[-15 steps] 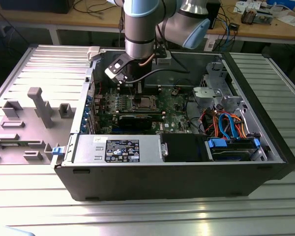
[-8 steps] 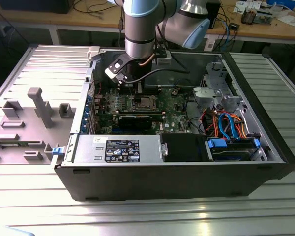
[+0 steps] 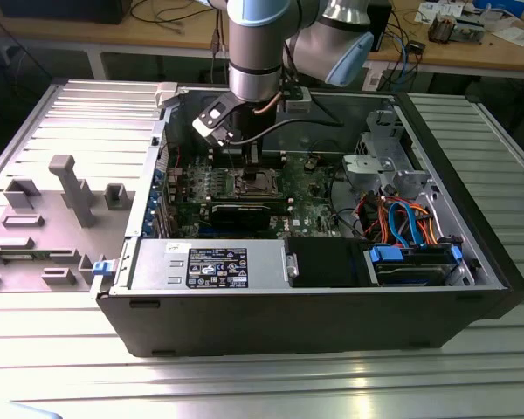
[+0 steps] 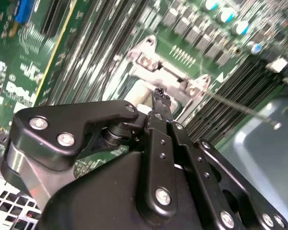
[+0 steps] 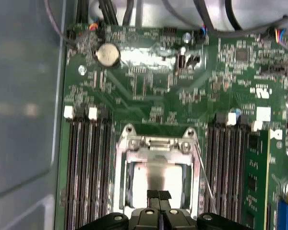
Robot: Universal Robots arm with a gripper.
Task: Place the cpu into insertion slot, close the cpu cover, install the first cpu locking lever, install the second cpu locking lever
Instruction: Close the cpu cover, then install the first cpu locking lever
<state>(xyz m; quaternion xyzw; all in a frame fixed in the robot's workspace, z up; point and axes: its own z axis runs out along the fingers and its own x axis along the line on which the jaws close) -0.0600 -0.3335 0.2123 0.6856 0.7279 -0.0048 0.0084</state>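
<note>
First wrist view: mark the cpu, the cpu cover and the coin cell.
cpu [image 5: 156, 177]: first wrist view, middle of its silver top.
cpu cover [image 5: 161, 143]: first wrist view, frame bar between the hinge screws.
coin cell [image 5: 108, 54]: first wrist view, centre of its face.

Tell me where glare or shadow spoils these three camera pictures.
First wrist view: the silver-grey metal top of the small square cpu is washed out by a bright reflection, right by the black gripper. Exterior view: the ribbed grey metal table carries pale glare streaks. Second wrist view: the grey case wall shows a soft sheen.
</note>
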